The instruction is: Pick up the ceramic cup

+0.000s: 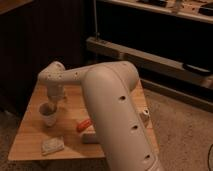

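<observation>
Arm (pixel 117 115): large white limb fills the foreground, reaching from lower right up and over to the left side of the wooden table (pixel 30 135).
Front table edge: a pale crumpled packet (pixel 52 145) lies near the front left; a small orange-red object (pixel 84 124) and a pale block (pixel 90 136) sit just beside the arm.
Ceramic cup (pixel 48 114): small, white, tapering to a narrow base, upright at the left of the table — whether its base touches the wood or hangs just above it cannot be told.
Gripper (pixel 52 102): directly over the cup, reaching down to its rim; it stands about half open and is closing; whether it has hold of the cup cannot be told.
Progress: approach appears done — gripper is at the cup. A secure grasp and a clear lift off the table are not confirmed and, by my judgement, remain to be shown.
Background: dark cabinet and a low shelf (pixel 150 57) beyond the table.
</observation>
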Robot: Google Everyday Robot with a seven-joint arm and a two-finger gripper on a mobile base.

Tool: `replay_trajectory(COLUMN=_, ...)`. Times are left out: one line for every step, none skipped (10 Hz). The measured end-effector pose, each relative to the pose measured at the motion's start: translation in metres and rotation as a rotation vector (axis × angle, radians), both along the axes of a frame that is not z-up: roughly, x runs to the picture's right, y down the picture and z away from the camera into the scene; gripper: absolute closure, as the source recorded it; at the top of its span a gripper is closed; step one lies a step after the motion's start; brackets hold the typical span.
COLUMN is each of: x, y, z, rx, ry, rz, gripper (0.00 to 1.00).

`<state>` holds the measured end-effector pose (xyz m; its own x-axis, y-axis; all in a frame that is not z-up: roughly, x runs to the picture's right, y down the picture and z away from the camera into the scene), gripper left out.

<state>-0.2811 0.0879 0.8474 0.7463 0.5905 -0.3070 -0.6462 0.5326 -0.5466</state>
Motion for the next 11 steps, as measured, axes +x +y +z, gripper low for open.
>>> replay_trajectory(x=-0.002, y=0.003, z=-0.001, rx=-0.005, ry=-0.003, rz=-0.003, gripper=0.70)
replay_trajectory(x=-0.001, y=0.004, z=-0.002, rx=-0.007, ry=-0.001, rz=-0.002, gripper=0.78)
replay_trajectory(x=0.000, y=0.007, z=-0.002, rx=-0.011, ry=0.002, rz=-0.003, gripper=0.86)
replay_trajectory(x=0.001, y=0.008, z=0.001, rx=-0.015, ry=0.006, rz=-0.001, gripper=0.92)
replay_trajectory(x=0.002, y=0.008, z=-0.001, rx=-0.018, ry=0.001, rz=0.002, gripper=0.93)
replay_trajectory(x=0.007, y=0.007, z=-0.009, rx=-0.025, ry=-0.005, rz=0.007, gripper=0.93)
replay_trajectory(x=0.019, y=0.001, z=-0.016, rx=-0.020, ry=0.000, rz=0.004, gripper=0.93)
replay_trajectory(x=0.032, y=-0.007, z=-0.028, rx=-0.028, ry=0.003, rz=0.013, gripper=0.93)
replay_trajectory(x=0.038, y=-0.010, z=-0.039, rx=-0.035, ry=-0.005, rz=0.022, gripper=0.93)
replay_trajectory(x=0.045, y=-0.011, z=-0.044, rx=-0.041, ry=-0.007, rz=0.028, gripper=0.93)
replay_trajectory(x=0.054, y=-0.012, z=-0.046, rx=-0.043, ry=-0.007, rz=0.035, gripper=0.93)
